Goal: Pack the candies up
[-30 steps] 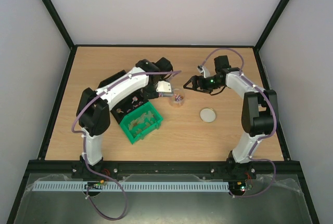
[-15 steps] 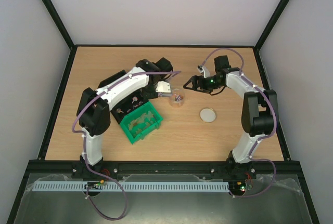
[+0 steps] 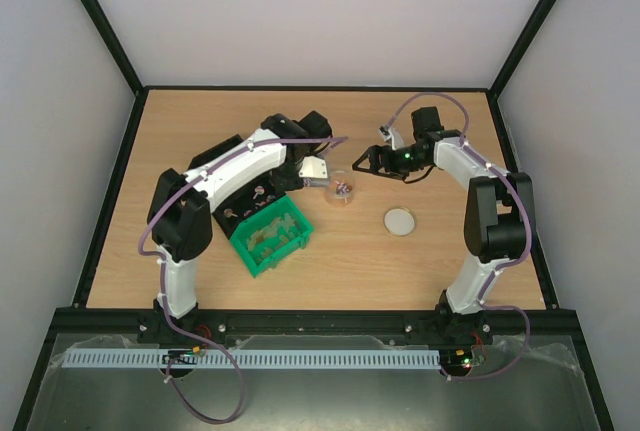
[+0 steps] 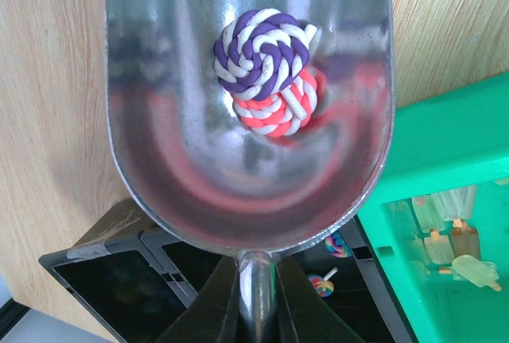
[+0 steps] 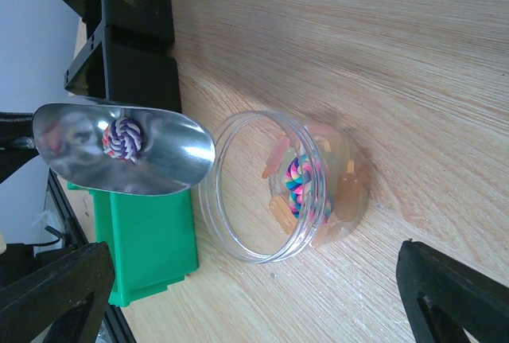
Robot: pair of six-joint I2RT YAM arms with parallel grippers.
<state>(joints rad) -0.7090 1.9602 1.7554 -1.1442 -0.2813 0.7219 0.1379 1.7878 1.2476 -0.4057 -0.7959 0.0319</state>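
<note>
My left gripper [image 4: 256, 279] is shut on the handle of a metal scoop [image 4: 199, 160]. In the scoop lie two candies, a purple-white swirl [image 4: 262, 51] and a red-white swirl [image 4: 285, 106]. The scoop [image 3: 318, 170] hangs just left of a small clear cup [image 3: 341, 189]. The right wrist view shows the scoop's lip [image 5: 187, 160] at the cup's rim [image 5: 216, 200], and more candies [image 5: 306, 188] lie inside the cup, a rainbow swirl and pale orange ones. My right gripper [image 3: 362, 162] stands open just right of the cup, its fingers [image 5: 56, 291] wide apart with nothing between them.
A green bin [image 3: 283, 253] with pale yellowish candies sits near the left arm, a black divided bin [image 3: 228, 219] with swirl lollipops beside it. A round white lid [image 3: 400, 221] lies on the wooden table in front of the cup.
</note>
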